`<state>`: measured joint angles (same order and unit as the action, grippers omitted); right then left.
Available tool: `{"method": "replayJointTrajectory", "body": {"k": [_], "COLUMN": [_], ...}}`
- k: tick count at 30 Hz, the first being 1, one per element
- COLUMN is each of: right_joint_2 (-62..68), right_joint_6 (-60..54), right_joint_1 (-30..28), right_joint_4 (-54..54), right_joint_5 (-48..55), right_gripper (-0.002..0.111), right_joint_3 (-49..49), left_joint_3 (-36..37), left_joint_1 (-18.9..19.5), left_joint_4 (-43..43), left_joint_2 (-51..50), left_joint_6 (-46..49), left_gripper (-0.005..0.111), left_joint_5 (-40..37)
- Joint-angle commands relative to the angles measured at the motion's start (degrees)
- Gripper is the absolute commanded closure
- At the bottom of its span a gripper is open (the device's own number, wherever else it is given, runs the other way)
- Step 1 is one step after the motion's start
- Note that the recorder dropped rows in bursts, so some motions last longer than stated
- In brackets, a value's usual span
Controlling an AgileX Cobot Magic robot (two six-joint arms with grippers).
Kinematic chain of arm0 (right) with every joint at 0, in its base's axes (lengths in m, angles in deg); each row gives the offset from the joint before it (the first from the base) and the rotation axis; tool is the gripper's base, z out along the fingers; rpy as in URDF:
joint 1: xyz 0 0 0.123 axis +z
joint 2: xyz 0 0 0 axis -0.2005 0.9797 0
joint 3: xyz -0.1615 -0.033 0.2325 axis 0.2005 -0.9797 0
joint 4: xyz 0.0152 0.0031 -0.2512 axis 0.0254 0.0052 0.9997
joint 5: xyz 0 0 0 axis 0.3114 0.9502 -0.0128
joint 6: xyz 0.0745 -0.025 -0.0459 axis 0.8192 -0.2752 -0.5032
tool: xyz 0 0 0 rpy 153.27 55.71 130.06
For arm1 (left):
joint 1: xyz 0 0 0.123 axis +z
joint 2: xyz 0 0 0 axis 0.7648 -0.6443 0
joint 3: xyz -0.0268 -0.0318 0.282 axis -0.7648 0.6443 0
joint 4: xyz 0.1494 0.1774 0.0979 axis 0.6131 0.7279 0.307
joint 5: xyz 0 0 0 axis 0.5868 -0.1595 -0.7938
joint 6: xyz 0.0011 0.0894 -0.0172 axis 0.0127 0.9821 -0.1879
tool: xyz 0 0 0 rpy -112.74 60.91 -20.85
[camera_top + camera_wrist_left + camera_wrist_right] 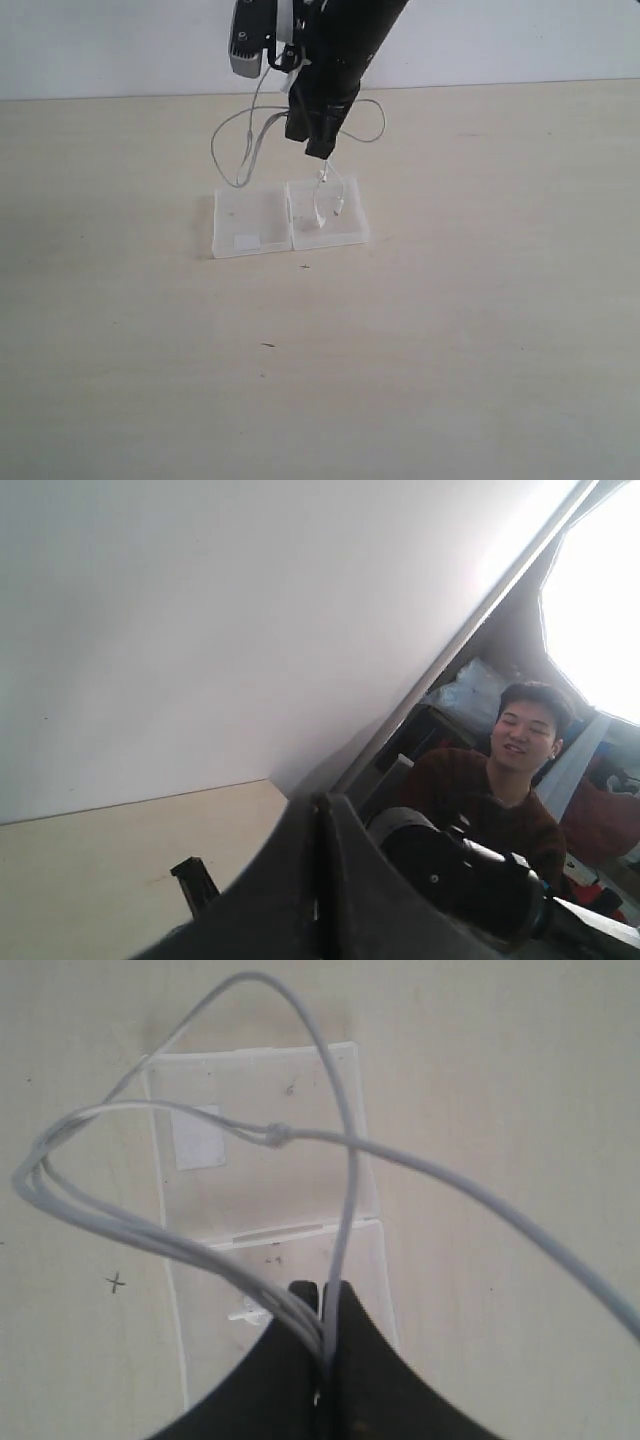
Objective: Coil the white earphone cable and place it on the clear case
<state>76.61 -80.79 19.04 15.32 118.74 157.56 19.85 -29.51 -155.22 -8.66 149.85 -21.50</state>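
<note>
The white earphone cable (222, 132) hangs in loose loops from my right gripper (320, 150), which is shut on several strands of it above the clear case (250, 215). Its earbud ends (324, 200) dangle onto the case's right half. In the right wrist view the cable (350, 1150) loops out from my right gripper (325, 1295) over the case (280, 1185), whose far half bears a small white label (195, 1135). My left gripper (320, 805) is shut and empty, pointing at a white wall away from the case. It does not show in the exterior view.
The pale table runs back to a white wall (500, 40). Small dark marks (268, 345) dot the tabletop in front of the case. In the left wrist view a small black upright part (195, 880), a black arm segment (470, 870) and a person (520, 750) appear.
</note>
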Motion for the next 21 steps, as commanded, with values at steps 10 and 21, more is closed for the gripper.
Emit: {"method": "replayJointTrajectory", "body": {"k": [10, 21], "right_joint_2": [8.62, 11.27], "right_joint_6": [-2.62, 0.32], "right_joint_1": [2.06, 2.06], "right_joint_4": [-0.25, 1.42], "right_joint_5": [-8.42, -10.48], "right_gripper": [0.108, 0.108], "right_joint_3": [0.47, 0.47], "left_joint_3": [0.24, 0.24], "left_joint_1": [0.19, 0.19], "left_joint_4": [-0.51, -0.51], "left_joint_2": [0.47, 0.47], "left_joint_6": [0.41, 0.41], "left_gripper": [0.107, 0.107], "left_joint_5": [-0.14, -0.14]}}
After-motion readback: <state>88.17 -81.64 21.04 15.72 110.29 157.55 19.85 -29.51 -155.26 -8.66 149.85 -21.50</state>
